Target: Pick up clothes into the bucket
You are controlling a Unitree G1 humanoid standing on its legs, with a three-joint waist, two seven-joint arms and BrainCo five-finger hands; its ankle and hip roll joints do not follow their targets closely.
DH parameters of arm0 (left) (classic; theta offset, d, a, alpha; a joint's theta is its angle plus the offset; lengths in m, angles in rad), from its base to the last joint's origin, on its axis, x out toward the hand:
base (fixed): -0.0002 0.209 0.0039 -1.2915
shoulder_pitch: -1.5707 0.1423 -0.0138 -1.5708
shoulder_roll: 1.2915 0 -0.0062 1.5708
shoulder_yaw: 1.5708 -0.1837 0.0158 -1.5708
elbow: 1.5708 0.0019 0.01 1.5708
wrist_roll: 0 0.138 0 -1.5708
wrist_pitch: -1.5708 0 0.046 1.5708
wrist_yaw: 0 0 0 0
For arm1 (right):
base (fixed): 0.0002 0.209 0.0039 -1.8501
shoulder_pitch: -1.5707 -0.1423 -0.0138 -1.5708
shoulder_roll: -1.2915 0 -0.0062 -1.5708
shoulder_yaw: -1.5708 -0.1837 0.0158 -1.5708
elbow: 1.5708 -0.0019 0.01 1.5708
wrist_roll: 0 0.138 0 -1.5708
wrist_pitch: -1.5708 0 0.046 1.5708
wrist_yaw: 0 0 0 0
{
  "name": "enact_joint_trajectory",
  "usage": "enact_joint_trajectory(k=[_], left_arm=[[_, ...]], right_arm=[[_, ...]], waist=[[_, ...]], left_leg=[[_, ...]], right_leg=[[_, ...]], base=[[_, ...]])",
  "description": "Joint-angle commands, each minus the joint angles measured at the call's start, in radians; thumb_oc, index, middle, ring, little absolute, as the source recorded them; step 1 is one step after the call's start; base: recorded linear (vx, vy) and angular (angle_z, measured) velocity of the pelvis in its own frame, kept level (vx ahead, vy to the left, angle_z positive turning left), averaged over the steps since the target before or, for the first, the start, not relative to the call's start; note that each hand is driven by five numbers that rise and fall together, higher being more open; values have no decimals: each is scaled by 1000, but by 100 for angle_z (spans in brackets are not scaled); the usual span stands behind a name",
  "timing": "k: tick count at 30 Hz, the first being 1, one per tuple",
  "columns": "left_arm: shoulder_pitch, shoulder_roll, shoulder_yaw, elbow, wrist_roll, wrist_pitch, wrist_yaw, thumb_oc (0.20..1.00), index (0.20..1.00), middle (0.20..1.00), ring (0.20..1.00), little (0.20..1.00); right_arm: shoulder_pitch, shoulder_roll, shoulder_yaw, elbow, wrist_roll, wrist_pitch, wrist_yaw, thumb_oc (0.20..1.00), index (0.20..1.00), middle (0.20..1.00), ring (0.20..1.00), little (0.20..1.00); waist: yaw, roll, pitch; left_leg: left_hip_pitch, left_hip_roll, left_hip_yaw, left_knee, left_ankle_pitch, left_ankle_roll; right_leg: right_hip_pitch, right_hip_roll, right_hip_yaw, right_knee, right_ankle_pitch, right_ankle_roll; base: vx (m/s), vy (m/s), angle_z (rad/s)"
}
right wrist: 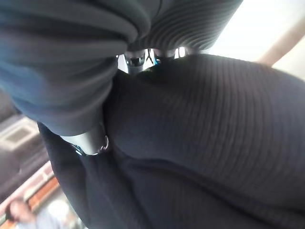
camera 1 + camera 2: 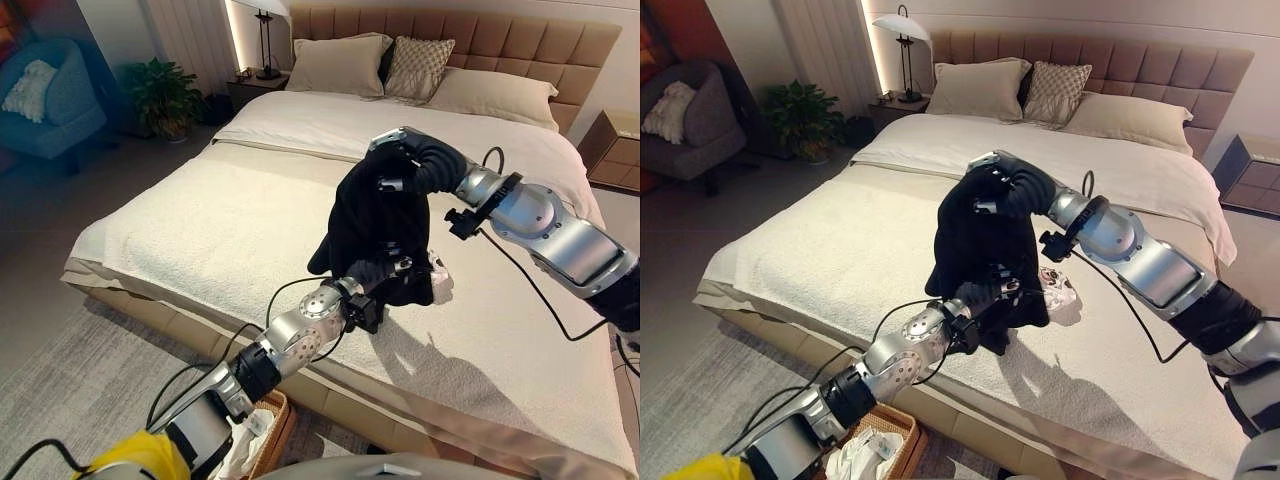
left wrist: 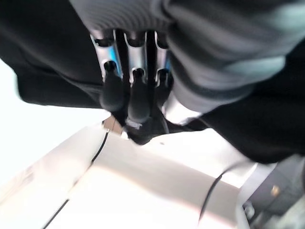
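At frame centre the right robot hand (image 2: 400, 160) grips the black garment (image 2: 975, 240) clear of the bed (image 2: 230, 220), the left robot hand (image 2: 385, 272) clutching its hem to gather it for the basket (image 2: 885, 430) at lower left.

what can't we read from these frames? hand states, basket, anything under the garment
- Right hand fingers: buried in the black garment in both eye views and in the right wrist view.
- Left hand grip: its fingers curl at the cloth, contact blurred and dark.
- Wicker basket: cut off by the bottom edge, left arm in front.
- Light patterned item on the bed: mostly behind the garment.
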Motion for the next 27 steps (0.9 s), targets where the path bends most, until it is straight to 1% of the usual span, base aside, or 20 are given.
enact_joint_trajectory(k=[1, 2, 3, 5, 6, 7, 11, 13, 14, 15, 16, 18, 22, 24, 25, 26, 27], left_arm=[[7, -9, 49, 28, 51, -49, 23, 200, 200, 200, 200, 200], [8, -9, 47, 28, 51, -49, 23, 200, 200, 200, 200, 200], [59, 2, 87, 9, 57, -51, 24, 200, 200, 200, 200, 200], [99, 12, 116, -7, 65, -51, 25, 200, 200, 200, 200, 200], [138, 26, 143, -26, 75, -50, 22, 200, 200, 200, 200, 200], [138, 27, 142, -27, 75, -50, 22, 200, 200, 200, 200, 200], [190, 68, 183, -72, 138, -43, -2, 200, 200, 200, 200, 200], [205, 106, 185, -109, 157, -40, -44, 203, 203, 203, 203, 203], [205, 106, 185, -109, 157, -39, -44, 445, 445, 445, 445, 445], [205, 117, 180, -125, 156, -37, -63, 909, 909, 909, 909, 909], [204, 131, 174, -142, 150, -36, -83, 1000, 1000, 1000, 1000, 1000], [194, 170, 165, -192, 157, -39, -123, 1000, 1000, 1000, 1000, 1000], [203, 212, 178, -258, 179, -51, -144, 1000, 1000, 1000, 1000, 1000], [191, 238, 186, -277, 244, -55, -153, 1000, 1000, 1000, 1000, 1000], [166, 275, 204, -300, 347, -69, -148, 1000, 1000, 1000, 1000, 1000], [166, 275, 204, -301, 347, -68, -147, 1000, 1000, 1000, 1000, 1000], [153, 287, 216, -304, 389, -74, -145, 1000, 1000, 1000, 1000, 1000]], right_arm=[[30, 21, -176, -18, 46, -92, -77, 200, 200, 200, 200, 200], [35, 21, -179, -20, 46, -92, -76, 200, 200, 200, 200, 200], [110, 36, -254, -10, 51, -98, -90, 200, 200, 200, 200, 200], [164, 53, -310, -1, 45, -99, -105, 200, 200, 200, 200, 200], [211, 74, -363, 4, 34, -99, -119, 200, 200, 200, 200, 200], [213, 75, -364, 3, 33, -99, -119, 200, 200, 200, 200, 200], [262, 118, -441, 34, 7, -97, -149, 200, 200, 200, 200, 200], [253, 133, -462, 62, -39, -97, -169, 200, 200, 200, 200, 200], [252, 133, -461, 63, -39, -97, -169, 200, 200, 200, 200, 200], [246, 139, -466, 72, -51, -95, -173, 200, 200, 200, 200, 200], [236, 143, -466, 83, -69, -94, -176, 200, 200, 200, 200, 200], [225, 144, -468, 111, -89, -93, -178, 200, 200, 200, 200, 200], [220, 147, -468, 137, -110, -93, -173, 200, 200, 200, 200, 200], [227, 140, -470, 136, -105, -95, -161, 200, 200, 200, 200, 200], [234, 137, -474, 133, -80, -96, -135, 200, 200, 200, 200, 200], [234, 137, -475, 133, -80, -96, -135, 200, 200, 200, 200, 200], [235, 132, -472, 130, -68, -97, -119, 200, 200, 200, 200, 200]], waist=[[23, -77, -49], [24, -78, -49], [26, -77, -47], [30, -78, -47], [34, -78, -47], [34, -79, -48], [41, -77, -48], [46, -77, -48], [46, -77, -48], [46, -77, -48], [46, -77, -50], [49, -75, -50], [55, -79, -50], [56, -80, -49], [58, -81, -49], [58, -81, -49], [59, -81, -49]], left_leg=[[-26, -17, 5, 64, -67, 0], [-26, -17, 5, 64, -67, 0], [-25, -18, 1, 64, -68, 2], [-25, -18, -1, 64, -70, 2], [-25, -18, -4, 65, -71, 3], [-25, -18, -4, 65, -71, 3], [-27, -18, -8, 66, -73, 4], [-29, -18, -10, 68, -74, 5], [-29, -18, -10, 68, -74, 5], [-29, -18, -11, 69, -75, 5], [-29, -18, -11, 69, -75, 5], [-30, -19, -12, 70, -76, 5], [-28, -19, -15, 70, -77, 5], [-28, -19, -17, 71, -77, 5], [-27, -18, -19, 70, -77, 4], [-27, -18, -19, 70, -77, 4], [-27, -18, -20, 69, -76, 3]], right_leg=[[14, -49, -11, 81, -57, 54], [14, -49, -11, 81, -57, 54], [15, -49, -13, 82, -57, 54], [17, -49, -15, 81, -58, 54], [18, -48, -17, 80, -59, 54], [18, -48, -17, 80, -60, 54], [19, -48, -18, 78, -60, 54], [18, -47, -18, 77, -60, 53], [18, -47, -18, 77, -60, 53], [18, -47, -18, 77, -61, 53], [19, -46, -17, 76, -61, 53], [20, -46, -17, 76, -62, 53], [22, -45, -18, 75, -63, 52], [22, -45, -19, 76, -64, 51], [23, -45, -20, 76, -64, 51], [23, -45, -20, 76, -64, 51], [23, -45, -22, 76, -65, 51]], base=[[0, 0, 0], [0, 0, 0], [0, 0, 0], [10, -5, 5], [8, -4, 5], [0, 0, 0], [0, 0, 0], [0, 0, 0], [0, 0, 0], [0, 0, 0], [0, 0, 0], [0, 0, 0], [0, 0, 0], [0, 0, 0], [0, 0, 0], [0, 0, 0], [0, 0, 0]])
